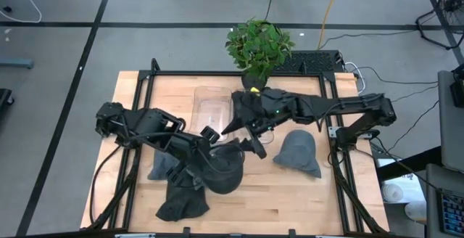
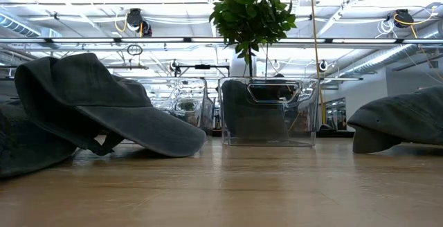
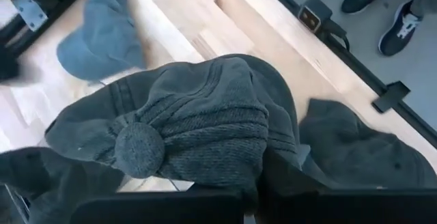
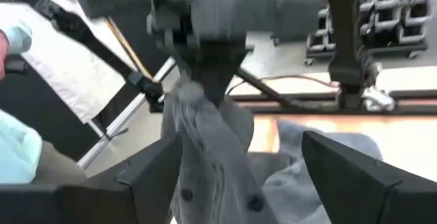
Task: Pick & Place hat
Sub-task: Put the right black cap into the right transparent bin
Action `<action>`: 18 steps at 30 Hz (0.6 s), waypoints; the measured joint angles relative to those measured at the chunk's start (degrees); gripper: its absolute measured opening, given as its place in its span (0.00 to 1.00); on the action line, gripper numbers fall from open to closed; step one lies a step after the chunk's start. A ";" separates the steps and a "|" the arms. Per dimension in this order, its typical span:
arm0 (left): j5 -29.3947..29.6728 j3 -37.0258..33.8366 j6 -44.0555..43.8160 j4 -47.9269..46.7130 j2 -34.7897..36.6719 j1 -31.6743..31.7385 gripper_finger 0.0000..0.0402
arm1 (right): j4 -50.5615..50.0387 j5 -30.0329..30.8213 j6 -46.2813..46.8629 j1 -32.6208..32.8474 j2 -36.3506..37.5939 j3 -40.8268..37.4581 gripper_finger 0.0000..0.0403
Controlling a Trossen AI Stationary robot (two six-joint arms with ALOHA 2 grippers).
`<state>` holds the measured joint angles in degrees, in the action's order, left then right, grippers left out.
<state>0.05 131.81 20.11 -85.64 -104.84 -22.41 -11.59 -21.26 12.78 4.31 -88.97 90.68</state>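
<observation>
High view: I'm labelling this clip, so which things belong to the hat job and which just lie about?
Job:
held hat
left gripper, shut on it
right gripper, open
clear bin

Lying about:
potted plant
hat at right
front hat
</observation>
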 joint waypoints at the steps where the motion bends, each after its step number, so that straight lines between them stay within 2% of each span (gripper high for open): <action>1: -0.04 -0.02 0.37 0.27 0.00 -0.02 0.00 | 0.62 0.00 0.03 0.06 0.00 -0.79 0.73; 7: -1.34 0.00 1.05 0.35 -0.37 -0.87 0.00 | 3.79 -0.14 2.09 0.11 0.00 -2.59 0.72; 18: 0.48 0.00 0.50 2.23 -0.48 -0.61 0.00 | 3.56 -5.90 5.16 1.49 -3.06 -2.57 0.71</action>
<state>0.54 131.81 20.61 -83.42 -105.32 -23.03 -8.03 -27.17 17.93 5.80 -92.03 88.11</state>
